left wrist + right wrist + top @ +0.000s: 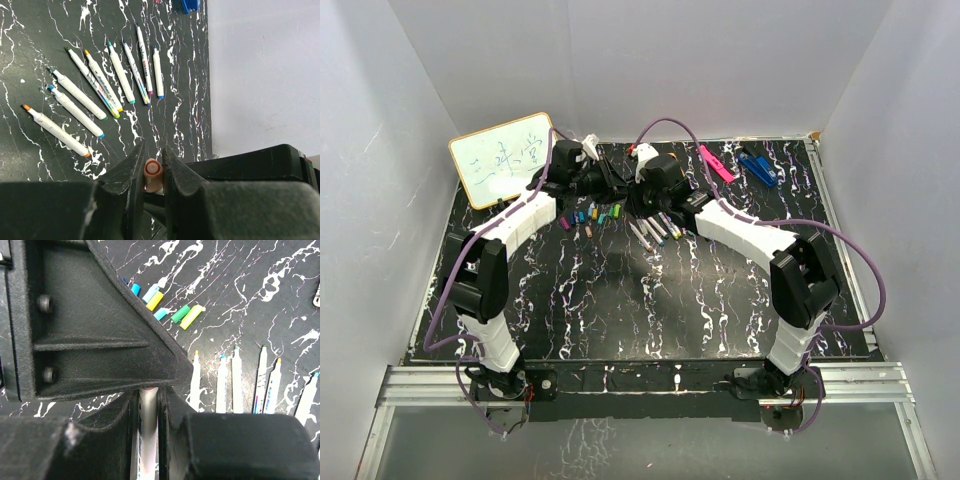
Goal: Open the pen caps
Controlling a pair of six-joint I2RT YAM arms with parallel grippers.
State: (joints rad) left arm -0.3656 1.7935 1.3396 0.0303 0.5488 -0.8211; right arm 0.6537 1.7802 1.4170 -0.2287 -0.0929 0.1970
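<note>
3 white walls [720,60]; black marbled table [650,300] bears loose pen caps [592,214].

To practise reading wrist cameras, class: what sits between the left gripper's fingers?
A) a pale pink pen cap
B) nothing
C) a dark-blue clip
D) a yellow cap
A: the left wrist view shows the left gripper closed on the round end of a pale pink cap, with uncapped pens lying on the table beyond.
</note>
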